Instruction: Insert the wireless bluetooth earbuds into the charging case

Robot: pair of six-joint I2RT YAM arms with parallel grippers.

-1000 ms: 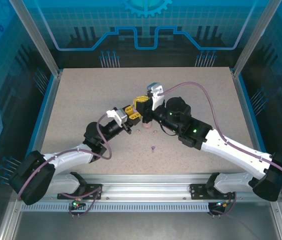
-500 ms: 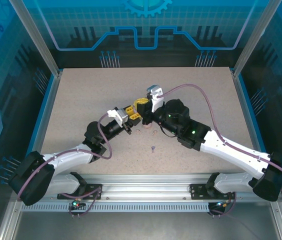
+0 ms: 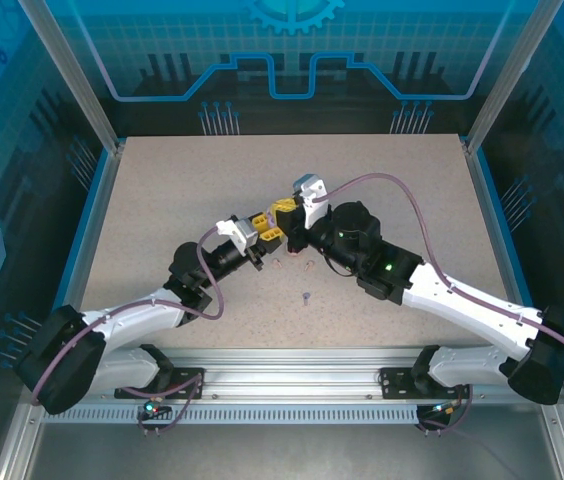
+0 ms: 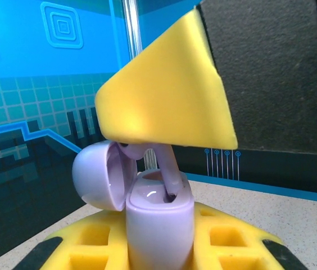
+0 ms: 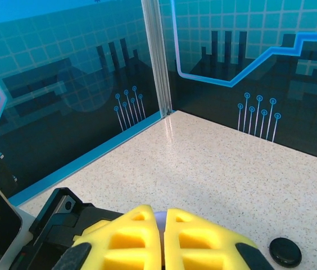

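Note:
My left gripper (image 4: pixel 158 250) is shut on the lilac charging case (image 4: pixel 159 225) and holds it upright, its lid (image 4: pixel 95 175) swung open to the left. From above, my right gripper (image 5: pixel 162 239) pinches a lilac earbud (image 4: pixel 170 171) whose stem tip sits in the case's right slot. A sliver of that lilac earbud (image 5: pixel 161 217) shows between the yellow pads. Seen from the top, the left gripper (image 3: pixel 267 233) and right gripper (image 3: pixel 284 213) meet mid-table. Another lilac earbud (image 3: pixel 306 296) lies on the table nearer the arms. Two pale pink earbuds (image 3: pixel 280 263) lie just below the grippers.
The speckled tabletop (image 5: pixel 226 163) is bare to the right of my right gripper. Glass walls and a corner post (image 5: pixel 157 56) stand behind the table. Both arms cross the near half of the table.
The right gripper has shifted slightly left and down onto the left gripper, bringing the lilac earbud into the open case. The left arm has barely moved.

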